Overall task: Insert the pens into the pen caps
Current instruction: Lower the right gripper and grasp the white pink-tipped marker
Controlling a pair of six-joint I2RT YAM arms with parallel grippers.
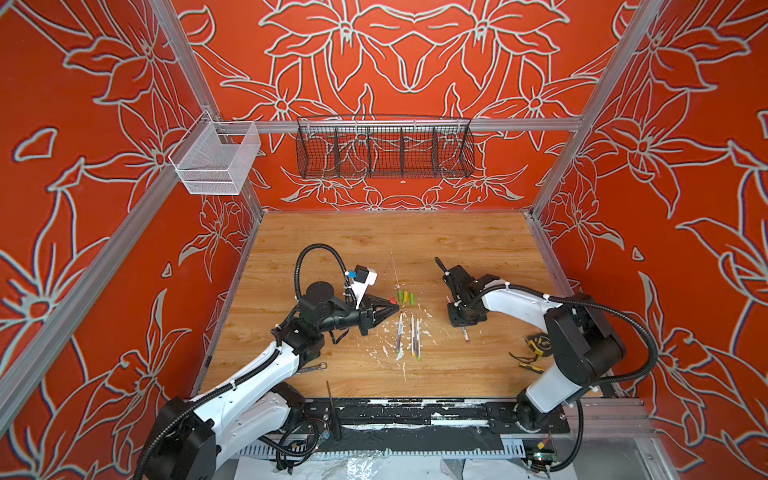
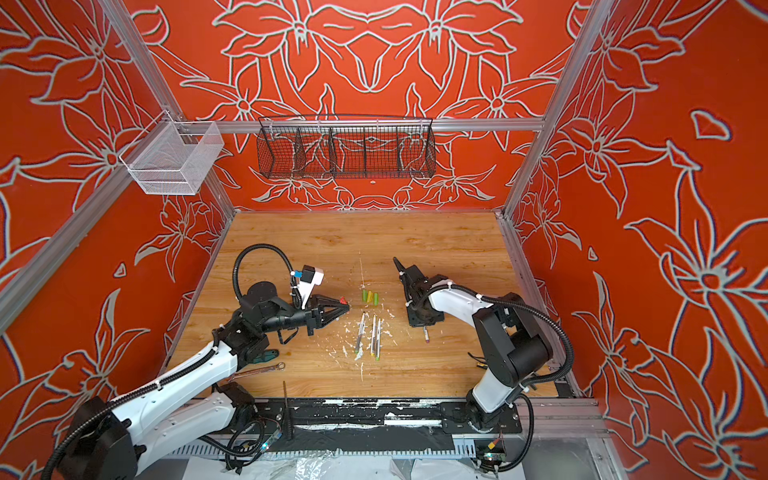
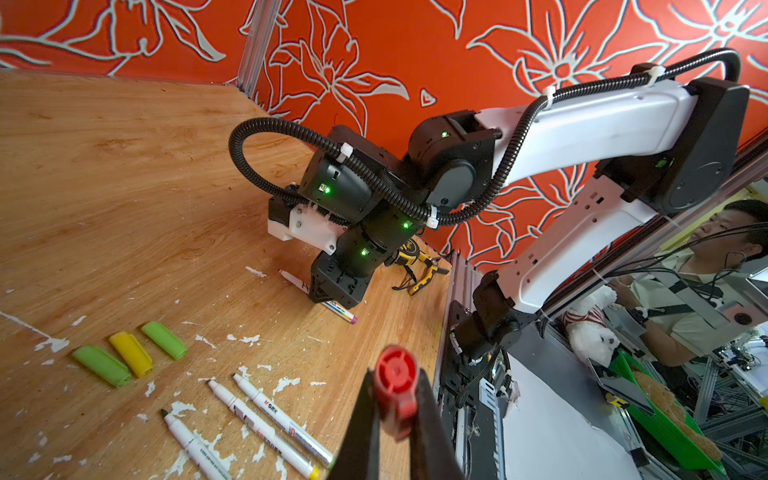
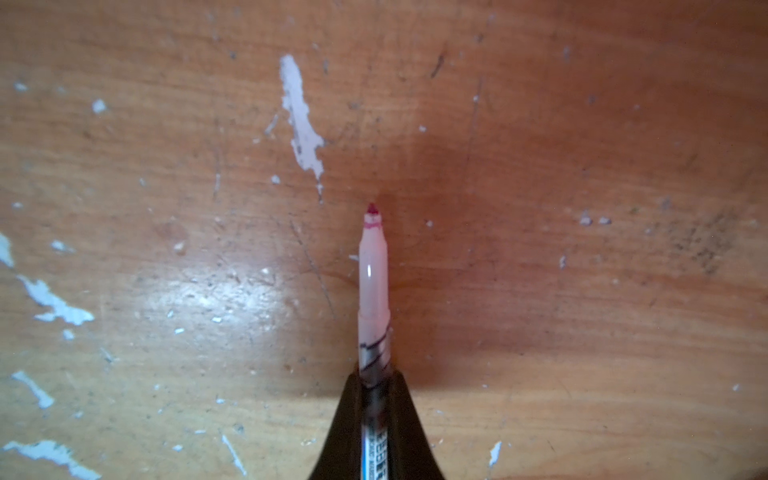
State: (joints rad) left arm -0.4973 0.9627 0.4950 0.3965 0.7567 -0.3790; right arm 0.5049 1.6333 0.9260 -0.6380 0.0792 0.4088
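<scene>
Red-tipped pen (image 4: 373, 270) was clamped between the closed fingers of the right gripper (image 4: 374, 376), low at the table (image 1: 374, 237) and well right of the others. Red cap (image 3: 394, 365) was pinched tight in the left gripper (image 3: 396, 384). Three caps (image 3: 131, 354) and three pens (image 3: 266, 432) were seen lying in rows between the arms, caps just beyond the pen tips.

Three caps (image 1: 406, 296) sat in a row on the table (image 1: 374, 241), three pens (image 1: 409, 337) side by side just in front of them. Fourth pen (image 1: 465, 335) was off to the right (pinched in the right hand (image 4: 375, 382)), fourth cap (image 1: 393, 299) in the left hand (image 1: 395, 308), just left of the row.
</scene>
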